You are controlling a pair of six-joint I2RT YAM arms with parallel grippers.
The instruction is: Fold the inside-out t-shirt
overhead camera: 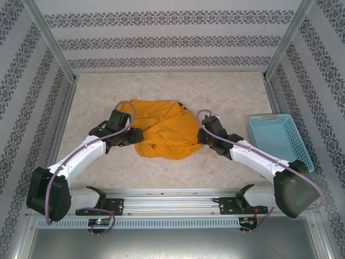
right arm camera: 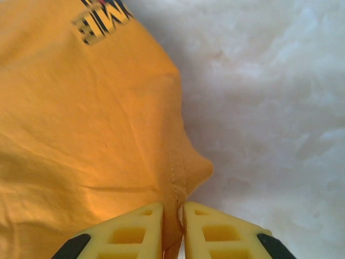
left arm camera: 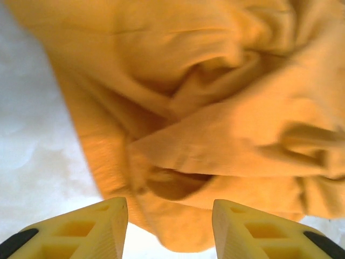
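Note:
The inside-out t-shirt [overhead camera: 161,135] lies crumpled in a mustard-orange heap at the middle of the table, with a small dark print [overhead camera: 182,112] near its right top. My left gripper [overhead camera: 129,132] is at its left edge. In the left wrist view the left gripper [left arm camera: 170,208] stands open, and a rumpled lobe of the t-shirt [left arm camera: 215,108] lies just beyond and between the fingertips without being pinched. My right gripper [overhead camera: 202,135] is at the shirt's right edge. In the right wrist view the right gripper [right arm camera: 173,208] is shut on a stitched seam fold of the t-shirt [right arm camera: 81,135].
A light-blue plastic basket [overhead camera: 277,140] stands at the right side of the table, close behind the right arm. Patterned walls enclose the pale marbled tabletop [overhead camera: 161,91] on three sides. A metal rail runs along the near edge.

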